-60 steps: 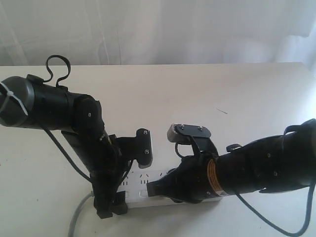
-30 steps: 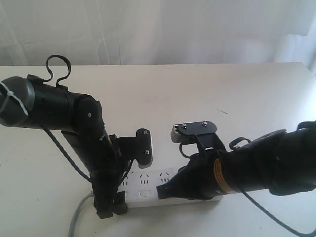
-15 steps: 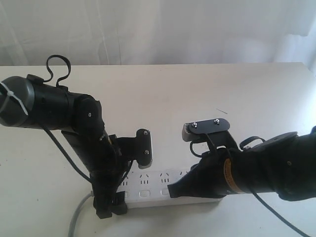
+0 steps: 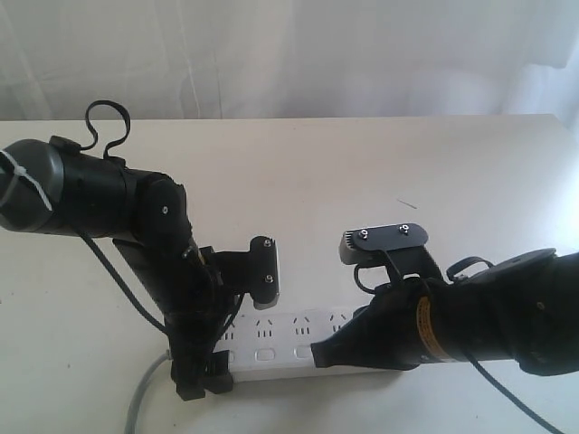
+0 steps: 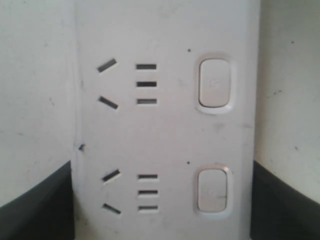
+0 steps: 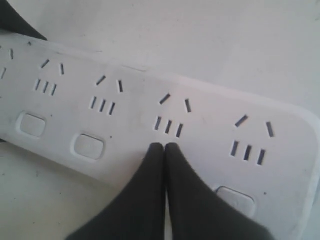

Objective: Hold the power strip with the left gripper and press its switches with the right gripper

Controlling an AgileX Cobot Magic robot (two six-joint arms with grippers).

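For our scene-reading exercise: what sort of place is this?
Probably a robotics lab test bench: a bare white table, a white curtain behind it, and a left arm and right arm at a power strip.

A white table fills most of the exterior view, its matt top plain and pale, with soft shadows and one thin dark mark lying on the bare surface towards the right. Behind its straight far edge hangs a white curtain in loose vertical folds, sheer enough that bright, diffuse light comes through it and washes the whole scene. Both wrist views show the same off-white tabletop close up, lightly speckled with tiny dark flecks
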